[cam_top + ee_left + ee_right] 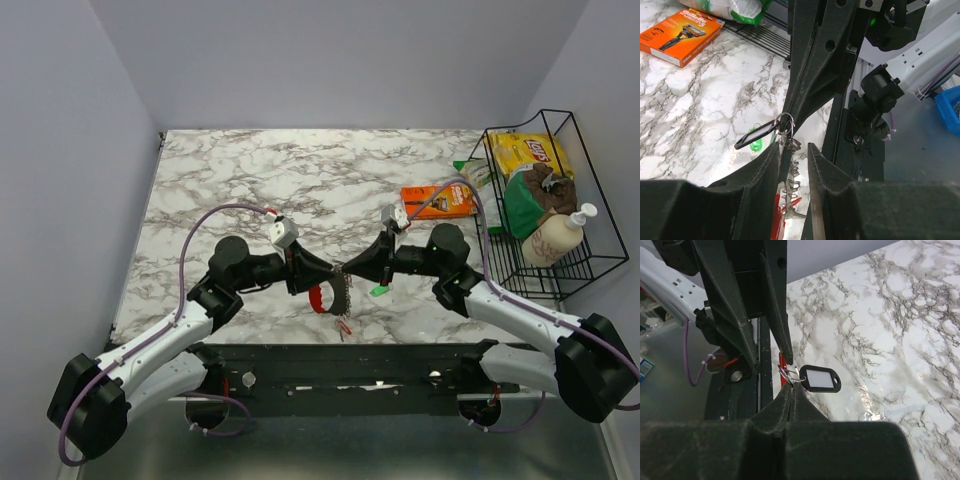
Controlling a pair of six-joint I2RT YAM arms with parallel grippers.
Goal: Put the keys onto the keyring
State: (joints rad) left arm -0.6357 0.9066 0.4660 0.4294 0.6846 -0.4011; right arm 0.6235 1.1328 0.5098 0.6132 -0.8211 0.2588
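Two grippers meet tip to tip above the near part of the marble table (250, 180), and your coming move turns on the small gap between them. Nearest the front edge, the left gripper (792, 148) stands with its fingers partly apart. No key sits in that gap.

Just ahead of those fingertips, almost touching, hangs the keyring (785, 121), a thin loop held off the marble. A black tag (821, 379) juts sideways from it and small metal pieces (790, 143) dangle beneath. From the opposite side the right gripper (790, 390) has its fingers pressed together, pinching the ring's far edge. The loop therefore lies squarely between the two arms, and the left one is nearer its free side.

Judged from here, you would need to steer the left fingers straight forward to the ring. The ring offers little opening, and any sideways drift could twist it in the right pinch.

Under the right gripper a green key (380, 291) lies flat on the table, not yet picked up. Farther back, well apart, rest an orange razor packet (437, 198) and a wire basket (600, 186).
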